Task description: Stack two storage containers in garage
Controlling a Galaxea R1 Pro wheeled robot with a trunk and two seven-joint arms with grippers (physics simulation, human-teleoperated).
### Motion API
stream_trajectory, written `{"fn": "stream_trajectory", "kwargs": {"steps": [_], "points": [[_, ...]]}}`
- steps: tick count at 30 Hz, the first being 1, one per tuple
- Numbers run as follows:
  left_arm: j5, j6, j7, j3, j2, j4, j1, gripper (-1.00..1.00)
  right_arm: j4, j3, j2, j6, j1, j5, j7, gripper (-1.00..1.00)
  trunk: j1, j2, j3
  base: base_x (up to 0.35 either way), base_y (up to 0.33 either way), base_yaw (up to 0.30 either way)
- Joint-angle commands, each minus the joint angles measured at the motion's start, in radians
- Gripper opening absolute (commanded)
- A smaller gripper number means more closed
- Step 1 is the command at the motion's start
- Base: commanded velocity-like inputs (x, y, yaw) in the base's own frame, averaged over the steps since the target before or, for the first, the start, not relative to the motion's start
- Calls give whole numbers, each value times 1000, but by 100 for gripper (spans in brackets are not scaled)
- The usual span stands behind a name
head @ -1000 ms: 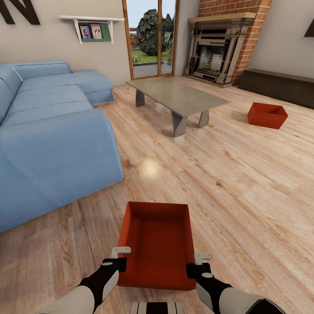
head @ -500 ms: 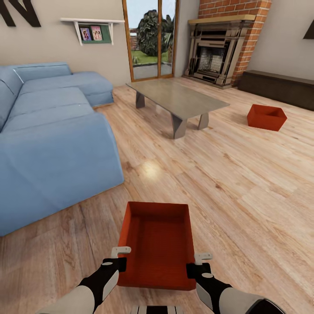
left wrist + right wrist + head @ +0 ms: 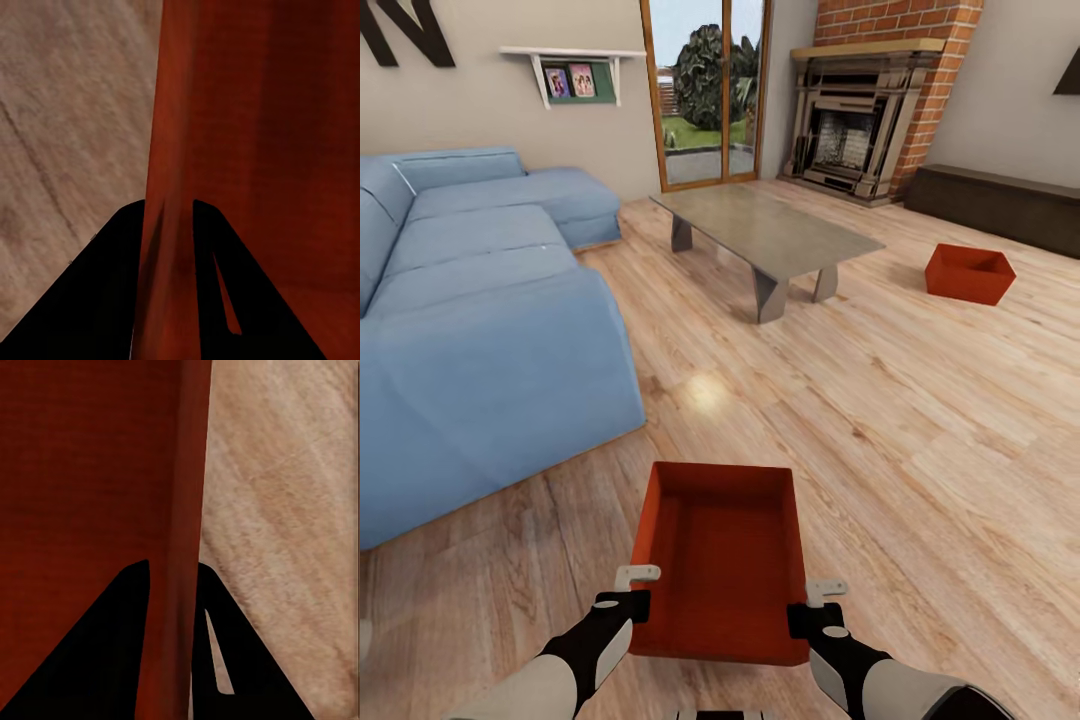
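Note:
I hold one red-orange storage container (image 3: 722, 560) in front of me, above the light wood floor of the living room. My left gripper (image 3: 632, 592) is shut on its left wall, and my right gripper (image 3: 816, 603) is shut on its right wall. In the left wrist view the dark fingers (image 3: 112, 285) straddle the container's wall (image 3: 169, 187). The right wrist view has the same pinch on the other wall (image 3: 184, 547). The second storage container (image 3: 969, 272) sits on the floor at the far right, beyond the grey low table (image 3: 770, 228).
A large blue sectional sofa (image 3: 470, 310) fills the left side. The red brick fireplace (image 3: 865, 110) and a glass door (image 3: 705, 90) stand at the back. A dark low bench (image 3: 1000, 200) runs along the right wall. Open plank floor (image 3: 880, 420) stretches between me and the far container.
The whole view has shifted slightly: sofa and far container slid a little, so the camera moved. The held container and both grippers keep their place in the picture.

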Motion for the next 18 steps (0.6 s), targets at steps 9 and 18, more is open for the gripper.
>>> {"fn": "stream_trajectory", "kwargs": {"steps": [9, 18], "points": [[0, 8, 20, 0, 4, 2, 0, -100, -2, 8, -4, -22, -1, -10, -8, -100, -35, 63, 28, 0, 0, 0], [0, 8, 20, 0, 4, 2, 0, -100, -3, 8, -4, -22, -1, -9, -8, -100, -69, 126, 56, 0, 0, 0]]}}
